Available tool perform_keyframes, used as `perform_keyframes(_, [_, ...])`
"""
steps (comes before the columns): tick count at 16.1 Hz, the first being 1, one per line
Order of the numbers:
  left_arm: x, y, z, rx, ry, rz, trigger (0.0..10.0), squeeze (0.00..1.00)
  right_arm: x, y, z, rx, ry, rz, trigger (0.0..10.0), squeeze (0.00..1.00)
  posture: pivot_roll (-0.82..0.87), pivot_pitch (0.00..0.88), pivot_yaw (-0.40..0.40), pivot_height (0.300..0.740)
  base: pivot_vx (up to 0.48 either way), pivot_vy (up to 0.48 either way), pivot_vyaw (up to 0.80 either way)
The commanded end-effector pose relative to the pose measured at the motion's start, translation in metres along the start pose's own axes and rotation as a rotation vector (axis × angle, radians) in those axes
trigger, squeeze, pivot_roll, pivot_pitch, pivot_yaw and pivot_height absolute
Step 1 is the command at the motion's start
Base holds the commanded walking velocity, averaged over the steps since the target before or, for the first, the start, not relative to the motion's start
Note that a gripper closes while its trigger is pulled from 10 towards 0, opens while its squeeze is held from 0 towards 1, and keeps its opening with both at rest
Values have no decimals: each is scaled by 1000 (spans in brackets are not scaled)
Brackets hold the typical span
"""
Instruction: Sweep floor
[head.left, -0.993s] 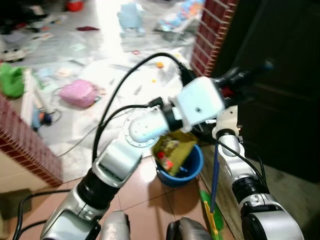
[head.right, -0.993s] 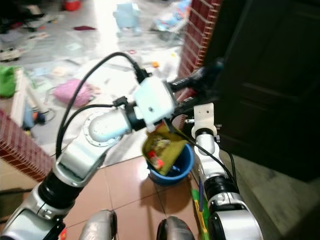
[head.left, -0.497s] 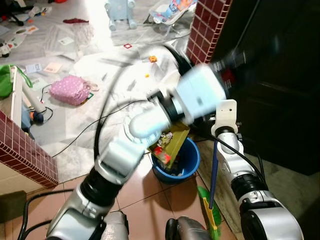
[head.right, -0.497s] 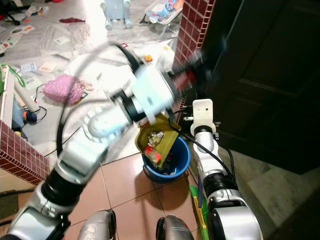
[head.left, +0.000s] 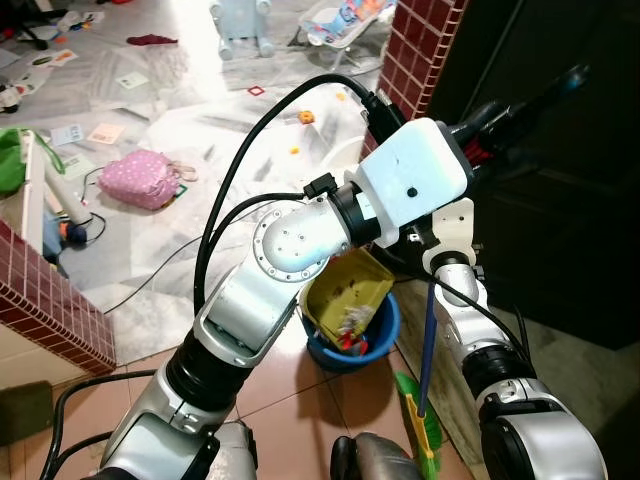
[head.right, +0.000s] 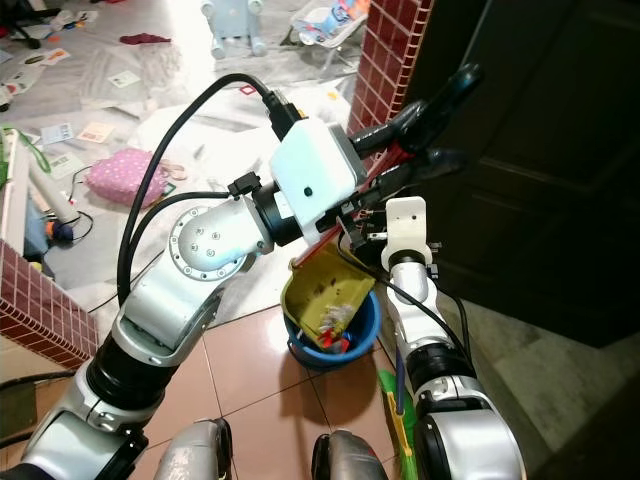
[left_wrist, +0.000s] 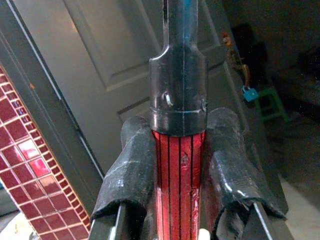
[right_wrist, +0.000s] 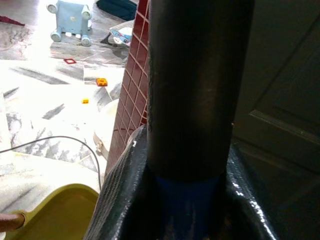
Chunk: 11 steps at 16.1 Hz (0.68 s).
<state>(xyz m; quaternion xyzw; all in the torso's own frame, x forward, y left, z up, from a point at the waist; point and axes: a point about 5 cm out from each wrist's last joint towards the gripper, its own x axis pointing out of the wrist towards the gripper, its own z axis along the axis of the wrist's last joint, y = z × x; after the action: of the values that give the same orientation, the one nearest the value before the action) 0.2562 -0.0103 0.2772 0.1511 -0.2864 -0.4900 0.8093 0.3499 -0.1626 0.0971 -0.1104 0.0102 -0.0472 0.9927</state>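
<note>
Yellow dustpan (head.left: 345, 295), tilted over the blue bucket (head.left: 362, 345) below the left jaws (head.right: 425, 140), litter sliding out: the emptying step. Left jaws clamp the dustpan's red handle (left_wrist: 179, 180); right jaws (right_wrist: 187, 200) are closed round the blue broom pole (head.left: 428, 345), green head (head.left: 425, 430) beneath. Next move, judged: hold the tilt until empty, then resume on the littered floor (head.left: 150, 120) beyond

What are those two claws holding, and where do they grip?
The left claw grips the dustpan by its red handle; the right claw grips the broom by its stick.
</note>
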Motion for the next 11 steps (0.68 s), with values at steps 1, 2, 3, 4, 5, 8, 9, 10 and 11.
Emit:
perform_keyframes(1, [4, 8, 20, 97, -85, 35, 10000, 0, 5, -2, 8, -20, -35, 5, 10000, 0, 32, 100, -89, 740, 0, 0, 0])
perform_keyframes(2, [2, 19, 26, 155, -110, 114, 10000, 0, 5, -3, 8, -23, -33, 7, 10000, 0, 34, 98, -93, 740, 0, 0, 0])
perform_keyframes(3, [-1, 34, 34, 180, -151, 220, 10000, 0, 5, -3, 8, -24, -31, 7, 10000, 0, 39, 97, -97, 740, 0, 0, 0])
perform_keyframes(4, [-3, 44, 39, 197, -174, 273, 10000, 0, 5, -3, 7, -25, -29, 9, 10000, 0, 41, 100, -98, 740, 0, 0, 0])
perform_keyframes(5, [-4, 46, 40, 190, -180, 290, 10000, 0, 5, -3, 8, -25, -29, 10, 10000, 0, 41, 100, -98, 740, 0, 0, 0])
perform_keyframes(8, [-17, 76, 54, 210, -230, 503, 10000, 0, 6, -2, 7, -19, -26, 19, 10000, 0, 39, 96, -113, 740, 0, 0, 0])
perform_keyframes(9, [-22, 86, 58, 223, -240, 572, 10000, 0, 6, -3, 7, -16, -22, 19, 10000, 0, 43, 98, -118, 740, 0, 0, 0])
perform_keyframes(10, [-36, 108, 63, 283, -226, 717, 10000, 0, 6, -2, 5, -14, -16, 31, 10000, 0, 43, 98, -118, 740, 0, 0, 0])
perform_keyframes(11, [-50, 123, 59, 343, -165, 812, 10000, 0, 6, 0, 6, -13, -20, 44, 10000, 0, 50, 97, -115, 740, 0, 0, 0])
